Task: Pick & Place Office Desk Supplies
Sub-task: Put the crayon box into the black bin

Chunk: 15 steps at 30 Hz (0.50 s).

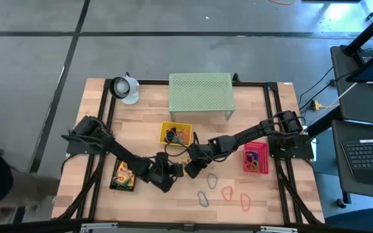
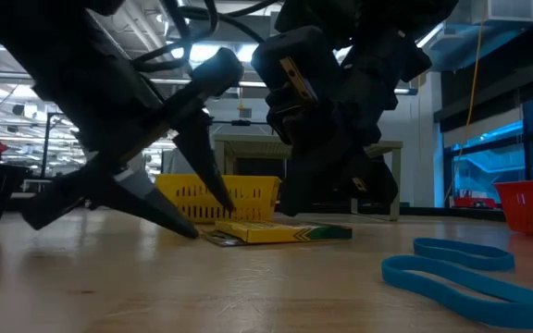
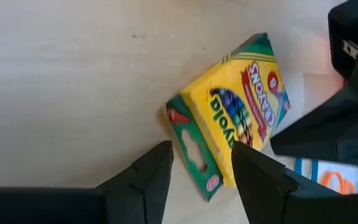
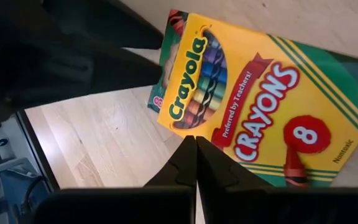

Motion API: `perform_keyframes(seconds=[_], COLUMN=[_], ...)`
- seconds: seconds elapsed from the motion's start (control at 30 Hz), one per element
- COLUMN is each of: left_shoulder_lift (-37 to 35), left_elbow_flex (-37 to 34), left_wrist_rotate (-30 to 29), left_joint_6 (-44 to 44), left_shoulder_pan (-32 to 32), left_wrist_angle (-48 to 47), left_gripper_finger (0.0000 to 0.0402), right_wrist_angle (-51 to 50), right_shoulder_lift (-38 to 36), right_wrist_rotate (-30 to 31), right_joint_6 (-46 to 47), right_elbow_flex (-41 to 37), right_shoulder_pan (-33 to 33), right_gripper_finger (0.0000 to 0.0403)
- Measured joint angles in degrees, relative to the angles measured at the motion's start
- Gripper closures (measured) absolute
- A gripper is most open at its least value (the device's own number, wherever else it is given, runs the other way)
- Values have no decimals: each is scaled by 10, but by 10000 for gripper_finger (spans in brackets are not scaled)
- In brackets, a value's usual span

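2 robot arms are meeting over a Crayola crayon box [image 1: 191, 169] lying flat on the wooden table [image 1: 147, 133], near the front centre and just in front of the yellow mesh tray [image 1: 175, 133]. The left gripper [image 3: 199, 163] is standing with its fingers apart, straddling the flap end of the box; in the left wrist view a gap is showing beside each fingertip, so it appears not to be clamping the box. The right gripper [image 4: 195, 149] is hovering just above the box's printed face with its fingers pressed together and gripping nothing, seemingly steadying the box or nudging it.

The box is resting on its broad back, label up, which keeps it stable and leaves its thin edges exposed for a pinch. Its long axis is running roughly along the table's width, slightly angled, with the opened flap end pointing towards the left arm and the end marked 8 towards the right arm.

A 2nd crayon box [image 1: 124, 175] is lying well apart on the left side. Coloured loops [image 1: 227, 193] are lying scattered near the front edge, and a pink mesh tray [image 1: 256, 157] is standing on the right.
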Motion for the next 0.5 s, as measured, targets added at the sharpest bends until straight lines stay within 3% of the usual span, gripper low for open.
perform_keyframes(seconds=[0.23,0.5], left_shoulder_lift=[15,16], left_elbow_flex=[0,0], left_wrist_rotate=[-5,-4], left_joint_6=[4,-2], left_shoulder_pan=[10,10], left_wrist_angle=[34,35], left_gripper_finger=[233,233], right_wrist_angle=[-18,-198], right_shoulder_lift=[-11,-65], right_wrist_rotate=[13,72], right_joint_6=[-11,-78], right_elbow_flex=[0,-1], right_shoulder_pan=[0,-31], right_gripper_finger=[403,403])
